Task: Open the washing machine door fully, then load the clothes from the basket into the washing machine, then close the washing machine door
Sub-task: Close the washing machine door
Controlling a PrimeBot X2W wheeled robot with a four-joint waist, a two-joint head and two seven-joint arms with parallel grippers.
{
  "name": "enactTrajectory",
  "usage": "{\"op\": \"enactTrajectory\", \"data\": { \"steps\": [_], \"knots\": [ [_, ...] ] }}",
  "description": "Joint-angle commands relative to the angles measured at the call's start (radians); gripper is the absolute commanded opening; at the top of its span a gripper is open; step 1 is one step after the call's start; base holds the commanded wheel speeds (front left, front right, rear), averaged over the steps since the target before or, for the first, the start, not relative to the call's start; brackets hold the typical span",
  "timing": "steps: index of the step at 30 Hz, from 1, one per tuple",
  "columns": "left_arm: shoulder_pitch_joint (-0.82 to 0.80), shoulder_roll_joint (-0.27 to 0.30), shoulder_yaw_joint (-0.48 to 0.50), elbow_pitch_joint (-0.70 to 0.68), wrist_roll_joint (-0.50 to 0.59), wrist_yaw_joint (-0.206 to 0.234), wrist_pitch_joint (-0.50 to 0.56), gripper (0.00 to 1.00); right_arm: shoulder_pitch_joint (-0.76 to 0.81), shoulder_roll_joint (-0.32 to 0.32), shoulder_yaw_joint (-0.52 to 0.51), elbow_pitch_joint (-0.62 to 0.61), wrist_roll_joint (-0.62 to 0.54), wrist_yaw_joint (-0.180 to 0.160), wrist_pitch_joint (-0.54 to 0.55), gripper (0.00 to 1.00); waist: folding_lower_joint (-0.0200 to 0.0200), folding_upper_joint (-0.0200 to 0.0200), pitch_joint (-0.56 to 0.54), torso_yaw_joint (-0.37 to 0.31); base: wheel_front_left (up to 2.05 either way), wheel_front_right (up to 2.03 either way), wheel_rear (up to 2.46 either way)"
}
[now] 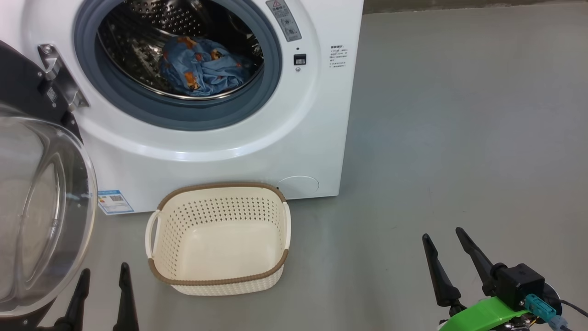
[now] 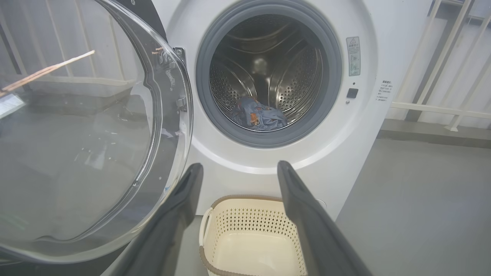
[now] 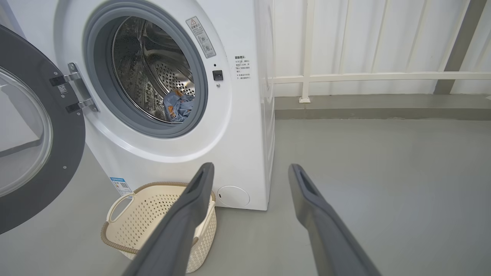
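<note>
The white washing machine [image 1: 257, 138] stands with its door [image 1: 36, 207] swung wide open to the left, glass bowl facing me. Light-blue clothes [image 1: 202, 66] with orange prints lie inside the steel drum, seen too in the left wrist view [image 2: 259, 117] and the right wrist view [image 3: 178, 107]. The cream basket [image 1: 220, 236] sits on the floor before the machine with nothing in it. My left gripper [image 1: 103, 271] hangs open at the lower left, between door and basket. My right gripper [image 1: 443, 236] is open at the lower right, well clear of the basket.
Grey floor [image 1: 459, 138] stretches to the right of the machine. A white railing [image 3: 364, 76] and a low grey kerb run along the wall behind. The open door [image 2: 88, 126] takes up the space left of the basket [image 2: 249, 237].
</note>
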Motion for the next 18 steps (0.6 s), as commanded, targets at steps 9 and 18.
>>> {"op": "enactTrajectory", "data": {
  "steps": [9, 18],
  "knots": [
    [-0.044, 0.005, 0.038, -0.034, 0.025, -0.002, -0.005, 1.0, -0.028, -0.001, 0.019, -0.024, -0.016, 0.002, -0.01, 1.0, 0.0, 0.0, -0.001, 0.003, 0.0, 0.0, 0.0],
    [-0.036, 0.004, 0.043, -0.043, 0.026, 0.003, -0.005, 1.0, -0.026, -0.001, 0.019, -0.024, -0.019, 0.002, -0.013, 1.0, 0.0, 0.0, -0.003, 0.008, 0.0, 0.0, 0.0]
  ]
}}
